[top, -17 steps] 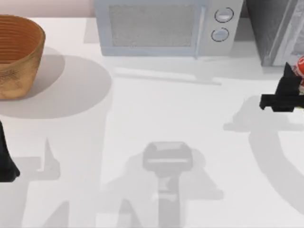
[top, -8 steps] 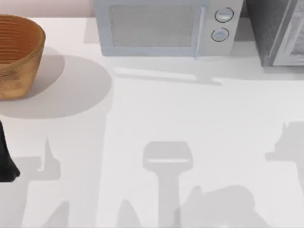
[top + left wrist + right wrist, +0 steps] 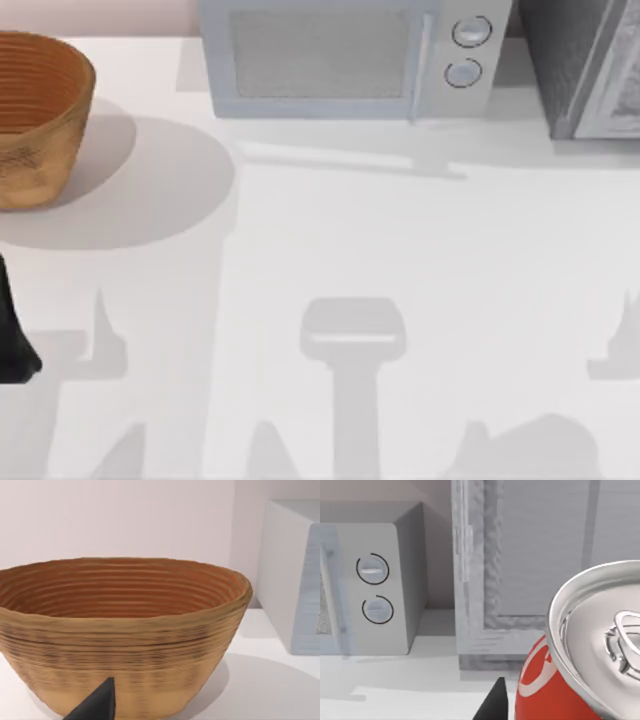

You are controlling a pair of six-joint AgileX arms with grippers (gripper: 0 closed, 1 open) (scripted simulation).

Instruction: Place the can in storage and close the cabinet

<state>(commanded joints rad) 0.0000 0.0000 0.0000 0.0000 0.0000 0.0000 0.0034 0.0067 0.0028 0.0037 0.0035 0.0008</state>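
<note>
White surface (image 3: 400, 240): carries a woven basket (image 3: 35, 115) at its far left, a microwave (image 3: 350, 60) at the far middle with two round dials (image 3: 470, 32) on its right panel, and a grey cabinet (image 3: 585, 70) at the far right corner. Microwave and cabinet stand side by side, apart, with a narrow gap between them; the basket stands well apart from the microwave. Can (image 3: 580, 655): red body with a white marking and a silver top with pull tab, seen very near the right wrist camera, in front of the cabinet (image 3: 535, 560) and tilted relative to that view; whether it touches anything cannot be told. Right gripper: one dark fingertip (image 3: 492, 705) shows just beside the can's red wall; how far the fingers are spread, and whether they clasp the can, cannot be told. Cabinet face in the right wrist view: a pale textured panel within a frame, with the microwave (image 3: 370, 590) beside it. Left arm (image 3: 12, 335): parked at the left edge of the surface, near the basket. Left gripper: one dark fingertip (image 3: 97, 705) shows before the basket (image 3: 120, 635); finger spread cannot be told. Basket interior: ribbed, reddish brown.
</note>
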